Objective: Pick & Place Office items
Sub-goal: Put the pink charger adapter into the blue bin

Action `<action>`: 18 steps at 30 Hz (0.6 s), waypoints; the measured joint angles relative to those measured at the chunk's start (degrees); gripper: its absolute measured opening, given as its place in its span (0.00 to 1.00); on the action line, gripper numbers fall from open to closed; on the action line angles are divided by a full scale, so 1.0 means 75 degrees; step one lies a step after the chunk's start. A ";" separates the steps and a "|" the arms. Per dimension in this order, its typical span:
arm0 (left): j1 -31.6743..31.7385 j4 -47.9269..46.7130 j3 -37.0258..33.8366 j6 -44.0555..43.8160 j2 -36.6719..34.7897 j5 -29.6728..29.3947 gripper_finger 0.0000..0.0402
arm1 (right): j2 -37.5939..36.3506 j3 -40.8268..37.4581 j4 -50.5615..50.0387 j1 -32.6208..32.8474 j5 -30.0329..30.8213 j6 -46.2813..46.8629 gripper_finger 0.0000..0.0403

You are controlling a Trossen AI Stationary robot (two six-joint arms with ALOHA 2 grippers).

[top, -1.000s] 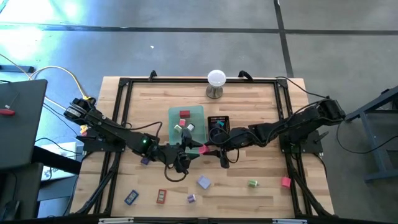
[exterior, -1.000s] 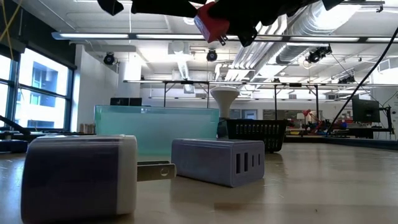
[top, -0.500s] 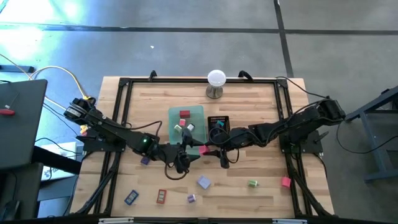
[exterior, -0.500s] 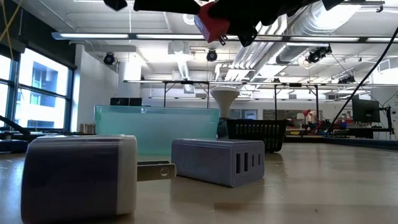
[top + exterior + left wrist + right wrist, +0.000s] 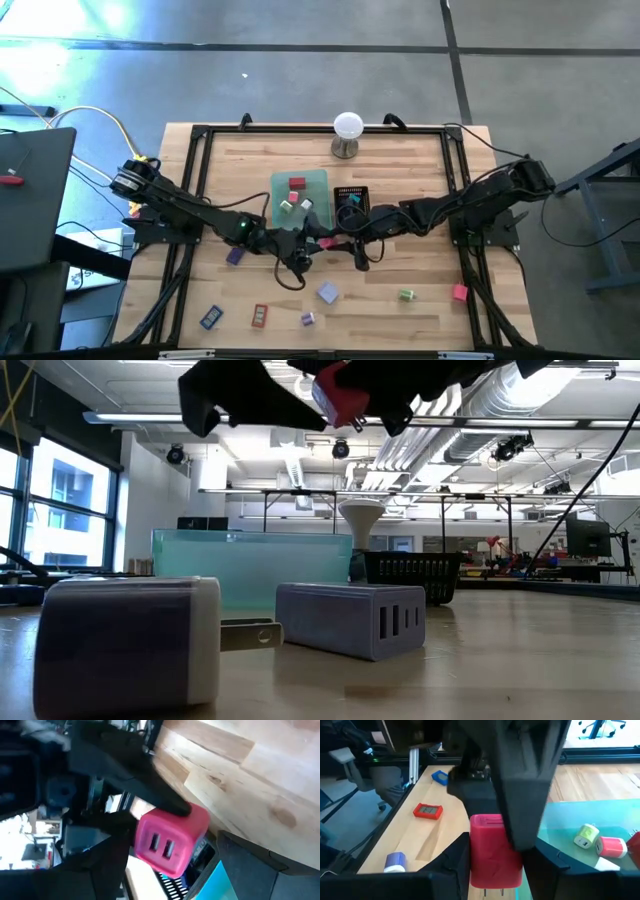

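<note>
A pink charger is pinched by the right gripper above the table, apparently for handover; the left gripper is spread beside it.

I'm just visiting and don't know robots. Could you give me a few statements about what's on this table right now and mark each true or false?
1. The right gripper holds a pink charger block up in the air. True.
2. The white ball on its stand sits in the green tray. False: it stands on the table's far edge, outside the tray.
3. The green tray already has some small items in it. True.
4. The left gripper is far from the right one. False: the two meet mid-table, beside the charger.
5. The black mesh tray sits left of the green tray. False: it sits to its right in the high view.
</note>
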 joint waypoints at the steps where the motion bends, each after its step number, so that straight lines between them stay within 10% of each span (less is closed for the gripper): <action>1: 0.0000 -0.0035 0.0000 0.0164 0.0018 -0.0006 0.72 | 0.0000 0.0000 0.0029 -0.0003 -0.0008 0.0000 0.32; 18: 0.0277 0.0342 0.0006 0.1823 0.0357 0.0498 0.65 | 0.0003 -0.0003 -0.0073 -0.0023 -0.0154 -0.0005 0.32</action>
